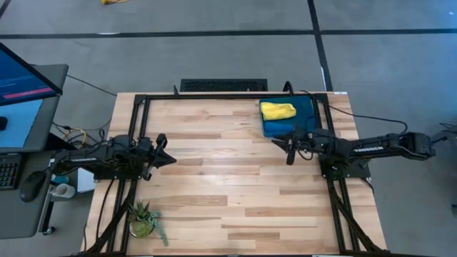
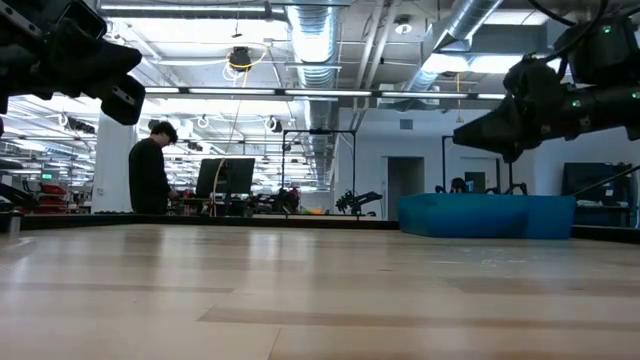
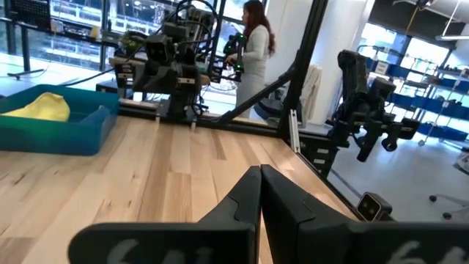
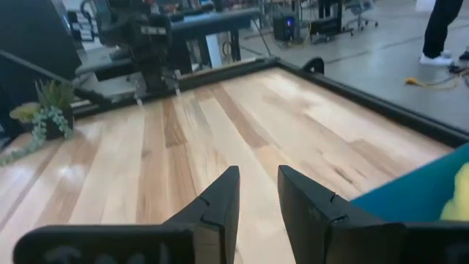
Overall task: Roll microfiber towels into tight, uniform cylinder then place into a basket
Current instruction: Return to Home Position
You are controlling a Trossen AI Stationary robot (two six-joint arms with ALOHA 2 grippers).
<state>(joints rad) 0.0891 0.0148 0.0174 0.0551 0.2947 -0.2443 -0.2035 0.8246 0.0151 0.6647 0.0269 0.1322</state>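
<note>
- Your right gripper (image 1: 278, 143) hangs above the table (image 1: 214, 185), just beside the wall of the basket (image 1: 308, 107) that faces the middle of the board. It points across towards the left arm.
- In the right wrist view, the right gripper (image 4: 258, 192) has its fingers (image 4: 220, 194) parted by a narrow gap, with nothing between them but bare wood planks.
- In the low view, the right gripper (image 2: 478, 128) is lifted higher than the basket (image 2: 487, 216) and touches nothing.
- Your left gripper (image 1: 170, 158) waits over the left edge of the table, well apart from the basket and pointing inward. The low view shows the left gripper (image 2: 118, 92) raised as well.
- The left wrist view shows the left gripper (image 3: 260, 192) with its two fingers pressed together and holding nothing.
- The yellow towel (image 1: 278, 111) lies bunched inside the basket, at the far right corner of the table. You can see the same yellow towel (image 3: 45, 108) over the low wall of the basket (image 3: 66, 133) from the left wrist.
- From the right wrist, only one corner of the basket (image 4: 410, 196) and a sliver of the yellow towel (image 4: 459, 192) show.
- A brighter blue patch sits in the basket next to the yellow towel. You cannot tell from here whether it is the second towel.
- A small potted plant (image 1: 143, 218) stands at the table's near left corner.
- One person (image 2: 150, 178) stands in the room beyond the table, and another person (image 3: 253, 45) shows behind the right arm.
</note>
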